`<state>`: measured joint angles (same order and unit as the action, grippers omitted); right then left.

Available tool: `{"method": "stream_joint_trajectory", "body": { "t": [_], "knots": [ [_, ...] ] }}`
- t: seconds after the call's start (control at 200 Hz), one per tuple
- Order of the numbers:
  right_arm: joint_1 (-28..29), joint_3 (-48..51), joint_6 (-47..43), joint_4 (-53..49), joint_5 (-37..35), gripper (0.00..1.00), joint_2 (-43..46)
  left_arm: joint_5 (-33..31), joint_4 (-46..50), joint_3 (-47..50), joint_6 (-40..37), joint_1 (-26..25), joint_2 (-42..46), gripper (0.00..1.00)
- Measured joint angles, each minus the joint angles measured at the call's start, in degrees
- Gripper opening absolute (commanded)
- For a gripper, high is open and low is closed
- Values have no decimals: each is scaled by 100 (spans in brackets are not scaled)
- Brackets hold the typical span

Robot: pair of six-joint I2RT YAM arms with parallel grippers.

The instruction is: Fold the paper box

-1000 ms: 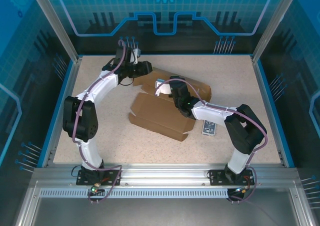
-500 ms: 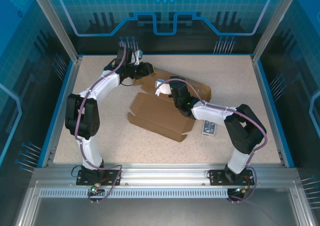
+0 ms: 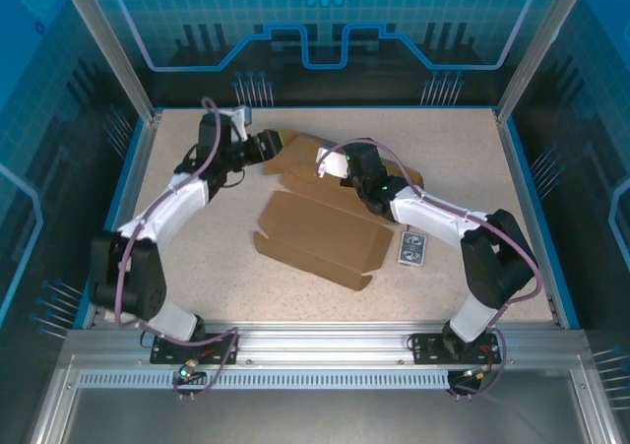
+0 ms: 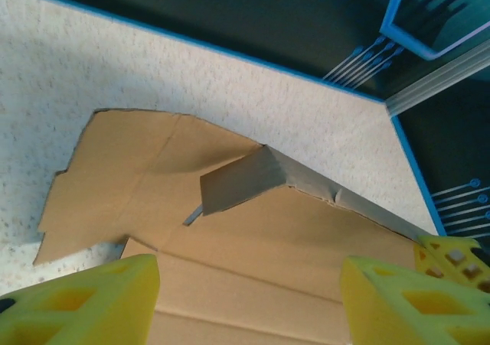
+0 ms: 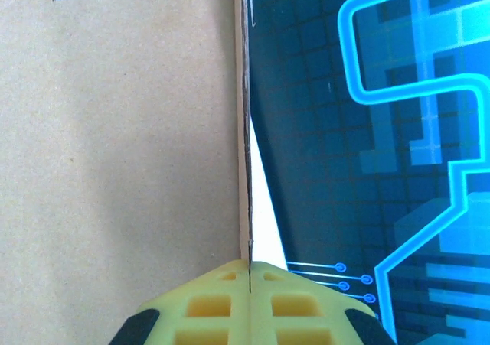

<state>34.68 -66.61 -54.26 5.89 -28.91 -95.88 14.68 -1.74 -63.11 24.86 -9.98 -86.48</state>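
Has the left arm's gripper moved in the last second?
Yes. The left gripper has pulled back leftward, toward the table's left blue edge.

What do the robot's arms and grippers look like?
Both the left arm and right arm have white links, black joints and a purple cable running along them. The left gripper and right gripper carry yellow fingers with lattice-like cut-outs.

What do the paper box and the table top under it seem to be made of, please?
The paper box: thin brown cardboard, matte and unprinted, judging by its slim raw edge, die-cut outline and crisp crease lines. The table top: a flat sheet with a beige speckled finish, perhaps laminate or stone-look composite; the look alone does not settle which.
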Motion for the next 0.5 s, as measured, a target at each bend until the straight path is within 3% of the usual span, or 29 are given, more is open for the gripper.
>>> {"method": "stream_joint_trajectory", "body": {
  "t": [0.215, 0.5],
  "knots": [
    [-98, -256, 269, -479, 136, 0, 4, -7, -1143, 1340, -291, -22, -2, 62],
    [-98, -509, 396, -721, 133, 0, -17, -157, -1779, 1460, -826, -376, -966, 61]
  ]
}}
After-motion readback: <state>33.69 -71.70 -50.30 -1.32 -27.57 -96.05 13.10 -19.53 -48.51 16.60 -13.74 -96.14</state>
